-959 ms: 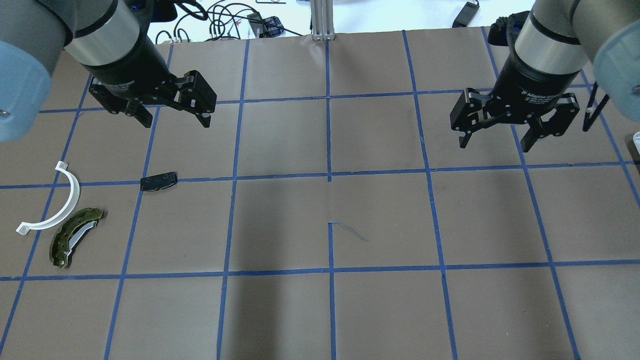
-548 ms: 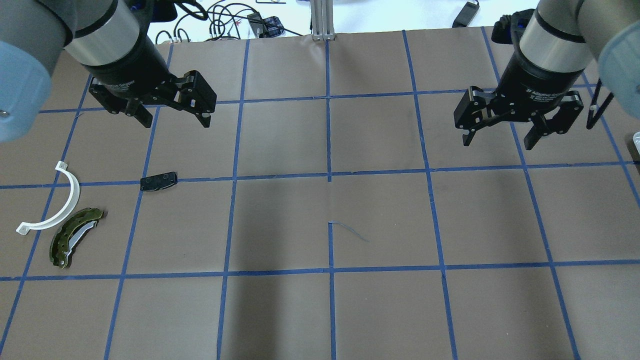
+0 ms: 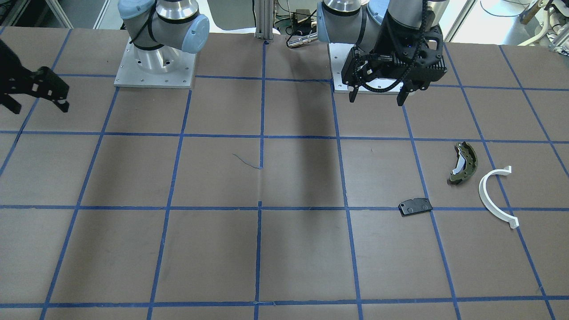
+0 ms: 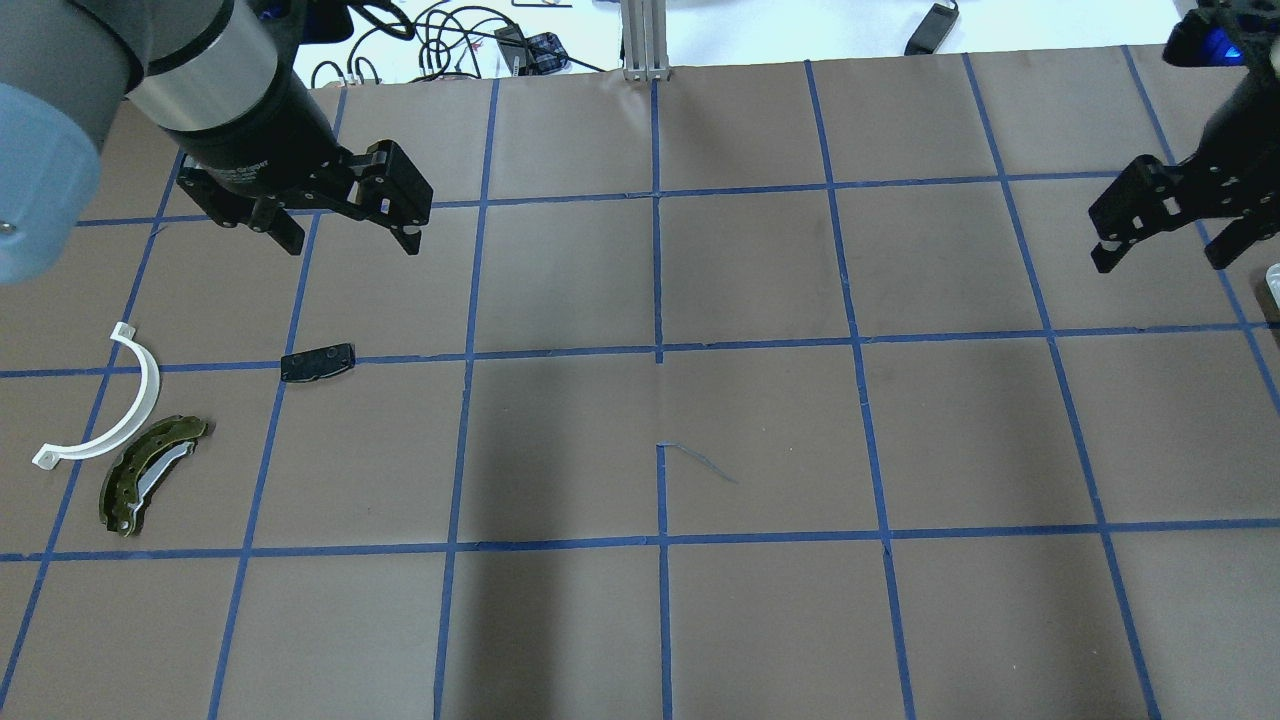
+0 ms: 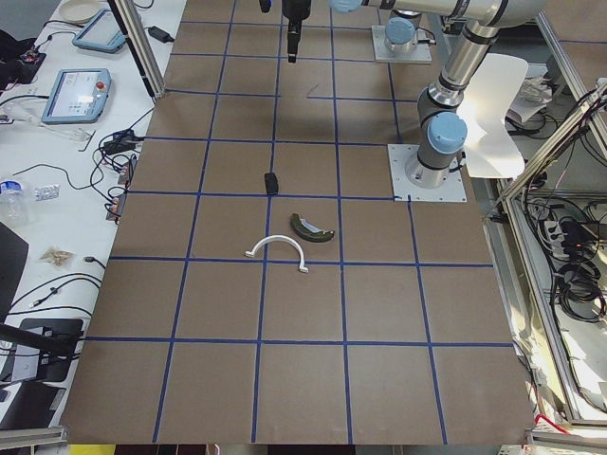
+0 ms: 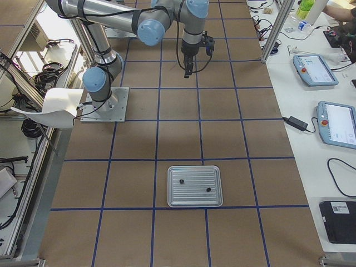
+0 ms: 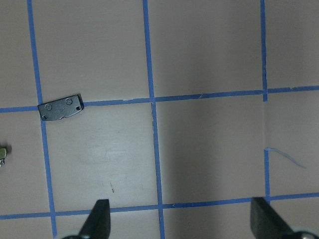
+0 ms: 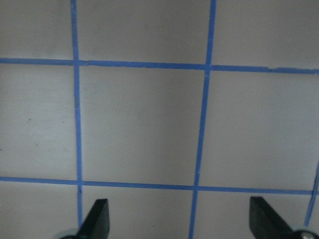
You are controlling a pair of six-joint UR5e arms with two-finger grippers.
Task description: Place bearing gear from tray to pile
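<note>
Brown paper gridded with blue tape covers the table (image 4: 760,440). Toward my right end lies a metal tray (image 6: 194,196) with two small dark parts (image 6: 208,189) on it, too small to tell which is the bearing gear. My left gripper (image 4: 352,245) and right gripper (image 4: 1162,258) hang above the table, fingers spread, empty. The pile lies on my left: white half-ring (image 4: 153,385), olive shoe (image 4: 125,482), black pad (image 4: 317,362).
</note>
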